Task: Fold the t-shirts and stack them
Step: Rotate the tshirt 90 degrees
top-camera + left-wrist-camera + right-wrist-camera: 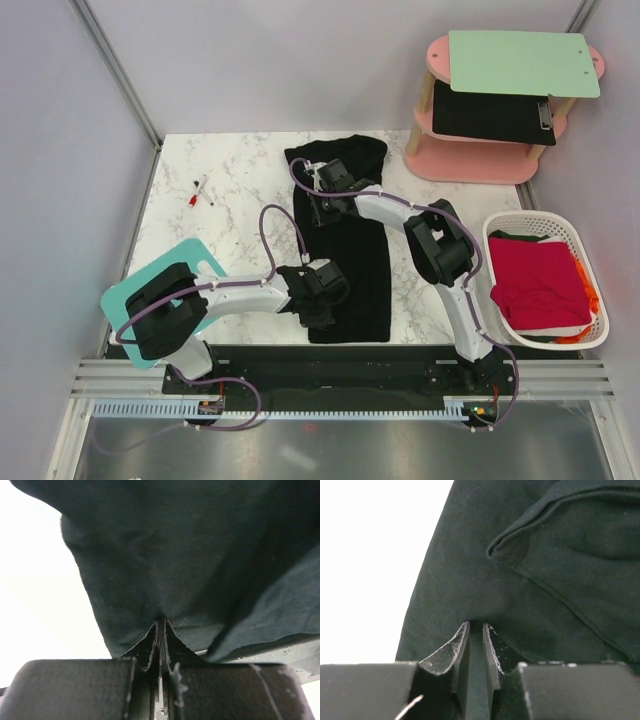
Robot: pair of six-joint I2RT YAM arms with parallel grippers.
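The black t-shirt (pixel 355 260) lies on the marble table (pixel 240 200) as a long narrow strip running from the far side toward the arm bases, apparently already folded lengthwise. Both arms work along its left edge. The left gripper (pixel 160 627) is at the near end, its fingers pressed together with a thin lip of black cloth pinched between them. The right gripper (pixel 476 630) is at the far end, its fingers slightly apart over the shirt, with a doubled hem or sleeve edge lying just beyond it. The crimson t-shirt (pixel 535 275) sits crumpled in the white basket (pixel 600 335) on the right, with a bit of orange fabric (pixel 592 297) at the basket's outer edge. Both are well apart from the work. The main risk, as I judge it, is the shallowness of the left gripper's bite. Only a little cloth sits between the tips, so a lift or drag could pull it free at one end and let the strip twist. That pinch may also hold only the upper layer, in which case the lower layer would trail and open the fold. If the two arms move unevenly, the edge would skew, and the loose fold near the right gripper could bunch.
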